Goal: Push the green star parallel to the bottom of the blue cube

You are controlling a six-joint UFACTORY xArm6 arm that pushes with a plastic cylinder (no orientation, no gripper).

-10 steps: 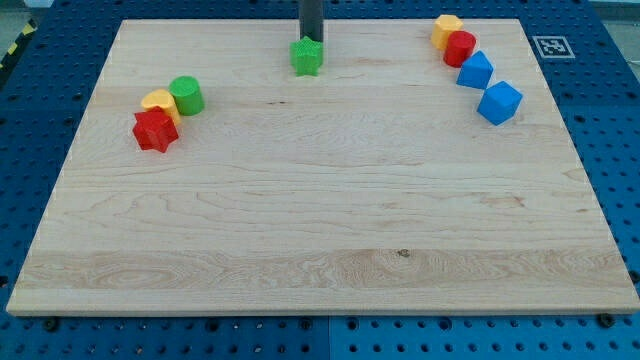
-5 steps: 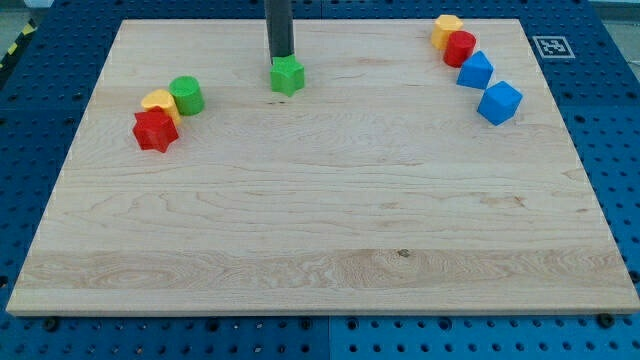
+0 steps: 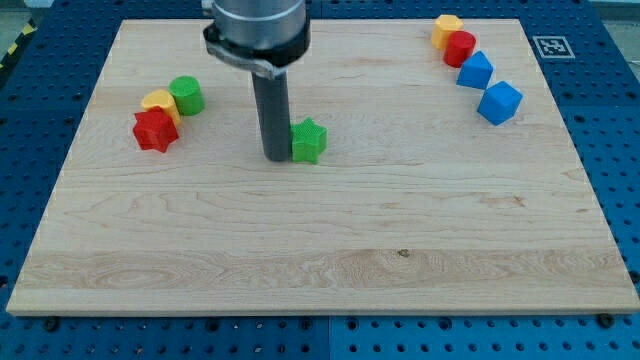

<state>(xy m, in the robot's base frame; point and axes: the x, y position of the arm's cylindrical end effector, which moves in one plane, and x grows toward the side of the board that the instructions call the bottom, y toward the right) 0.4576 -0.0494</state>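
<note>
The green star [image 3: 309, 141] lies on the wooden board [image 3: 320, 240], left of centre in the upper half. My tip [image 3: 276, 157] stands right at the star's left side, touching it or nearly so. The rod rises from there to the arm's dark head at the view's top. Two blue blocks sit at the upper right: one blue cube [image 3: 499, 102] and another blue block [image 3: 475, 71] just above and left of it. The star lies lower in the view than both blue blocks and far to their left.
A yellow block [image 3: 447, 30] and a red cylinder [image 3: 460, 48] sit at the upper right, above the blue blocks. At the left, a green cylinder [image 3: 186, 95], a yellow block [image 3: 157, 101] and a red star-like block [image 3: 154, 130] are clustered together.
The star has moved from near the top edge down the board and slightly right. My tip went from above the star to its left side, and more of the arm shows now.
</note>
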